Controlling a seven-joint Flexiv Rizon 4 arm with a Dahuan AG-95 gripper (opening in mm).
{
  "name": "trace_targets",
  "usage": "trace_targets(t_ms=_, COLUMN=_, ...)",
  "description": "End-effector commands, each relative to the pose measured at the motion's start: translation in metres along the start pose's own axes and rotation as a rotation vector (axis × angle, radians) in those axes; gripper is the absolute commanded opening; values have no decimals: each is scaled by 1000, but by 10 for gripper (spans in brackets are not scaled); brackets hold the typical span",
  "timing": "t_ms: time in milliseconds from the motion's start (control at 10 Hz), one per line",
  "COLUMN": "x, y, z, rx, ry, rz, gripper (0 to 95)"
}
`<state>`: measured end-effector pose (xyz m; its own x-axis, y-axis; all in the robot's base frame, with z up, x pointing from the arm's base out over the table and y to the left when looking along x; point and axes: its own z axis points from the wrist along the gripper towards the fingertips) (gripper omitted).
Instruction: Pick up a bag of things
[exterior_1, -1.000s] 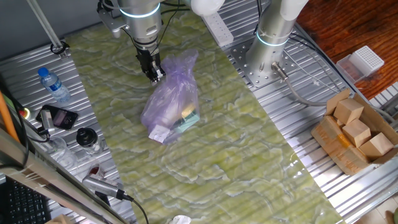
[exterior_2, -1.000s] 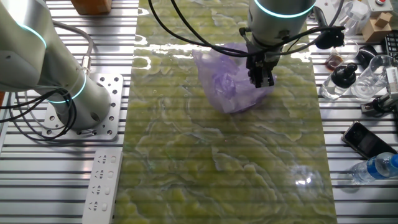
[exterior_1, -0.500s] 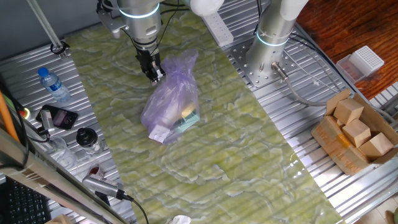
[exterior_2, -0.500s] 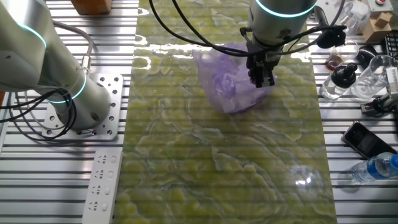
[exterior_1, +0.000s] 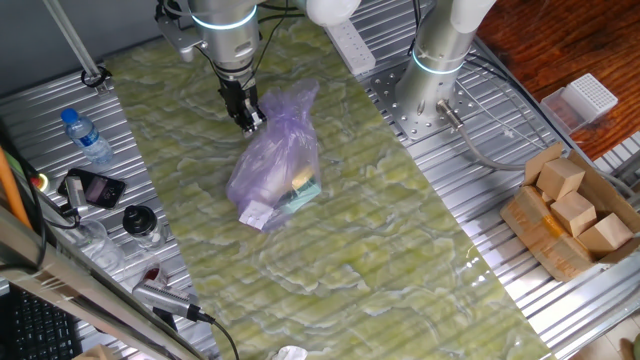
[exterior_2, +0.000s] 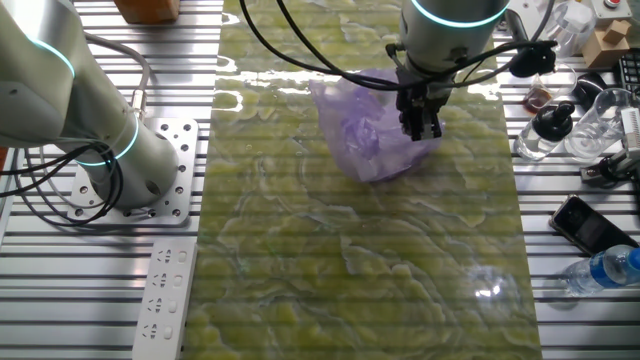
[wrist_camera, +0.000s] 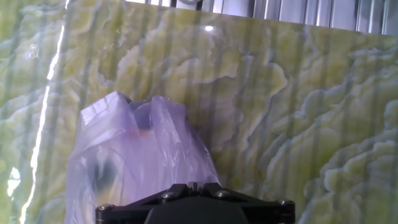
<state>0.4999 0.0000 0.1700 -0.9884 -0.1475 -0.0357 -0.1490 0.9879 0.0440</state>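
The bag of things (exterior_1: 275, 160) is a pale purple crinkled plastic bag lying on the green marbled mat. Through it show a teal box (exterior_1: 300, 197), a yellowish item (exterior_1: 300, 180) and a small white-pink cube (exterior_1: 255, 213). My gripper (exterior_1: 248, 122) points down at the bag's upper left edge, its fingers close together in the air above the plastic. In the other fixed view the gripper (exterior_2: 421, 128) sits at the right side of the bag (exterior_2: 365, 135). In the hand view the bag (wrist_camera: 137, 155) runs in under the gripper (wrist_camera: 193, 185).
A cardboard box of wooden blocks (exterior_1: 570, 215) stands at the right edge. A water bottle (exterior_1: 85, 135), a phone (exterior_1: 95, 187) and small jars lie at the left. A second arm's base (exterior_1: 435, 70) stands at the back. A power strip (exterior_2: 165, 290) lies beside the mat.
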Motion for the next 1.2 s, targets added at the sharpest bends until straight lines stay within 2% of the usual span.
trace_targets(t_ms=100, x=0, y=0, z=0, rx=2, ry=1, rz=-1, gripper=0)
trace_targets(t_ms=500, x=0, y=0, z=0, rx=-1, ry=0, rz=11, gripper=0)
trace_targets(t_ms=600, x=2, y=1, z=-5, rx=-4, ry=0, rz=34, gripper=0)
trace_targets(t_ms=800, x=4, y=3, z=-16, rx=-17, ry=1, rz=34, gripper=380)
trace_targets(t_ms=900, x=5, y=5, z=-22, rx=-23, ry=3, rz=24, gripper=760)
trace_targets(t_ms=1000, x=6, y=6, z=-25, rx=-24, ry=3, rz=22, gripper=950)
trace_targets(t_ms=1200, x=7, y=8, z=-30, rx=-40, ry=3, rz=16, gripper=950)
